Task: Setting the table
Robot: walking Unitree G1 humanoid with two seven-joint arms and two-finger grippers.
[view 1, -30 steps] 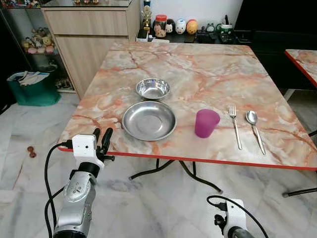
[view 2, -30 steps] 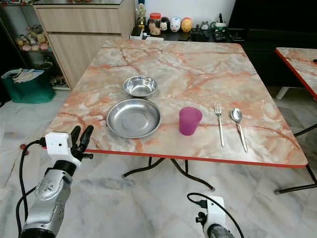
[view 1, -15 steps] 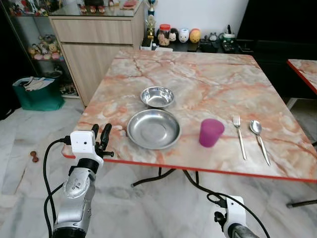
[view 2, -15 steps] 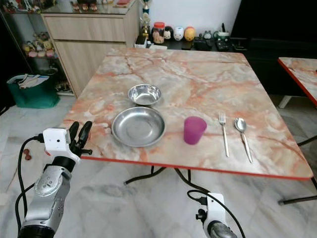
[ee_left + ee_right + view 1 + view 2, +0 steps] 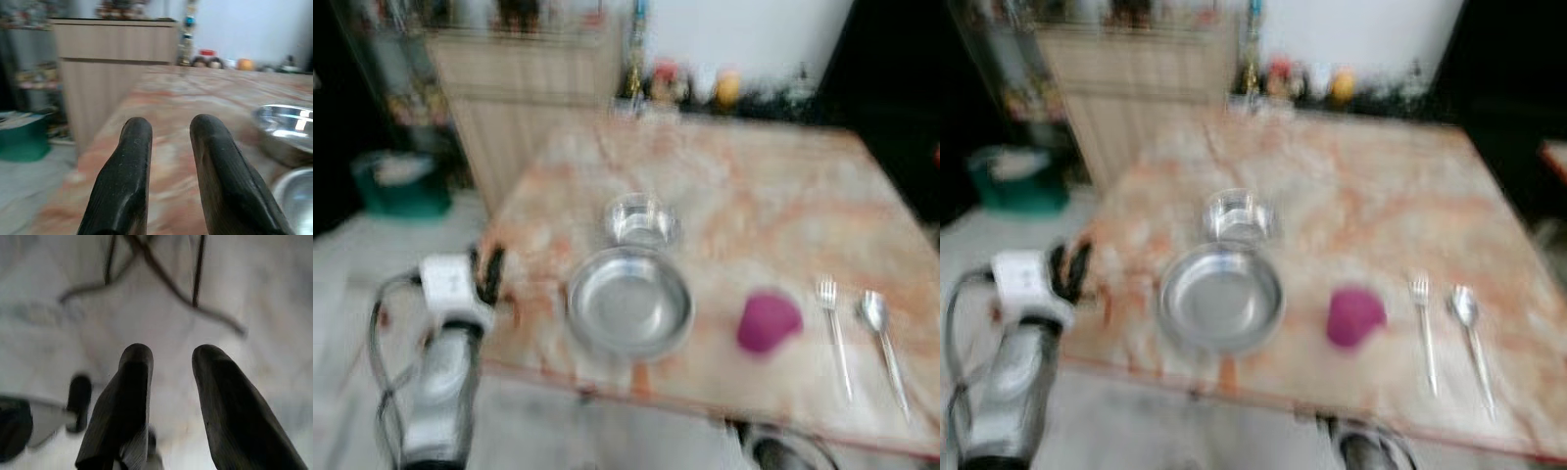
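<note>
Your view has closed in on the worktop [image 5: 744, 186] and blurred. The left claw [image 5: 168, 132], fingers apart and empty, now hovers over its left edge beside the plate [image 5: 628, 302]; the right claw [image 5: 168, 367], parted, hangs idle.

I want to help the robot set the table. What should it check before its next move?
1. Left gripper open, holding nothing: ok.
2. Right gripper open, hanging low over the floor: ok.
3. Large round steel plate has nothing on it: ok.
4. Small steel bowl behind the plate: ok; apart from it: cannot tell, blurred.
5. Purple plastic cup upright: ok.
6. Metal fork and metal spoon side by side: ok.
</note>
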